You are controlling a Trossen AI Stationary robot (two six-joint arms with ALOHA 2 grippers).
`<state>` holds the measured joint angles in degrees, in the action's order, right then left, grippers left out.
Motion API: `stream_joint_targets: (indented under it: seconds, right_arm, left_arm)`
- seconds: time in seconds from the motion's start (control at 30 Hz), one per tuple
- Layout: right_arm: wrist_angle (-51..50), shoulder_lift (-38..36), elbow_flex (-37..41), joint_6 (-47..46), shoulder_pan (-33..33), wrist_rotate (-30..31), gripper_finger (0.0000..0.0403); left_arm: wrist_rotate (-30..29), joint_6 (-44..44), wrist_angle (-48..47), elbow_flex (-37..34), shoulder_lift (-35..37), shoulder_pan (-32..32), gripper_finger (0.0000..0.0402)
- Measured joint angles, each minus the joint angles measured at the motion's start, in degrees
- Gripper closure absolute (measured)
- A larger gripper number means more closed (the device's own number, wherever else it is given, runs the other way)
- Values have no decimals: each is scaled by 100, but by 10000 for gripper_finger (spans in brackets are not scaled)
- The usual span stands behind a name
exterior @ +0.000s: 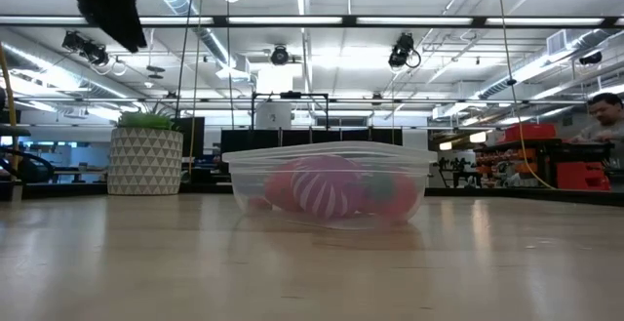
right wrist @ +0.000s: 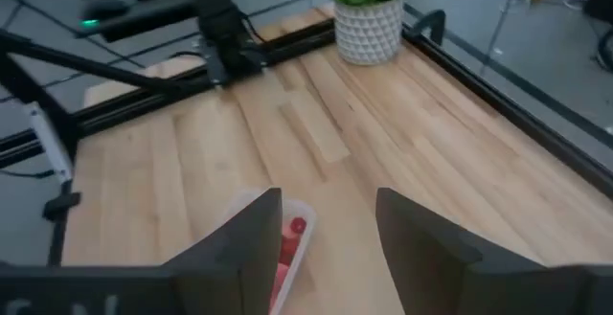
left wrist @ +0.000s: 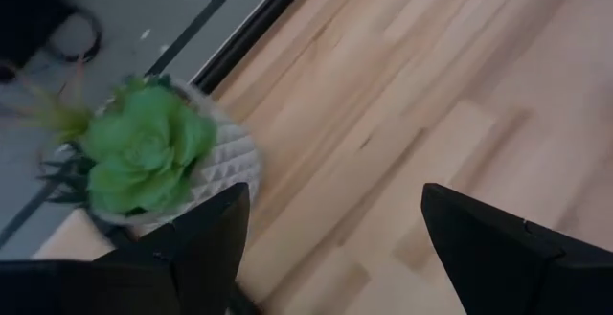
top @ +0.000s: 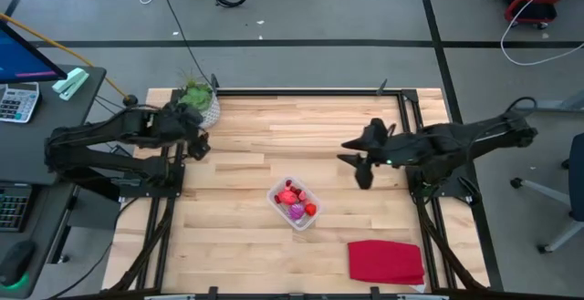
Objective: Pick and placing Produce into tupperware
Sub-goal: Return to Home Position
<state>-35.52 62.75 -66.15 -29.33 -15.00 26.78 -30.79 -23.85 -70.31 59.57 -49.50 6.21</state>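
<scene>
The right gripper [top: 354, 160] hangs partly open and empty, near the clear container [top: 274, 196], which sits mid-table with the fruit pieces [top: 292, 198] inside. The left gripper [top: 197, 145] hovers open and empty beside the potted plant [top: 197, 96].

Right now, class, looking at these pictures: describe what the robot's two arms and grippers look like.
The left arm and right arm are both dark, near-black, built of slender jointed links. The left gripper and right gripper each have two flat, matte black fingers with angled tips. Any markings are too faint to read.
</scene>
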Motion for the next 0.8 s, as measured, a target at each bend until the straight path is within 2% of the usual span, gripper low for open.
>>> stream_joint_targets:
  seconds: [0.17,0.43,0.63,0.8]
  right_arm:
    - [555,-548,731,81,-239,-140,225]
    - [4062,-1644,3693,659,-353,-803,225]
    - [6060,-2571,5507,856,-353,-959,227]
    - [6437,-3441,6230,1114,-353,-968,224]
  left_arm:
    - [0,-368,19,0,862,-632,86]
    - [-147,-558,22,0,2127,-1179,86]
    - [-267,-550,18,2,2515,-1194,86]
    - [-267,-549,21,2,2562,-1192,86]
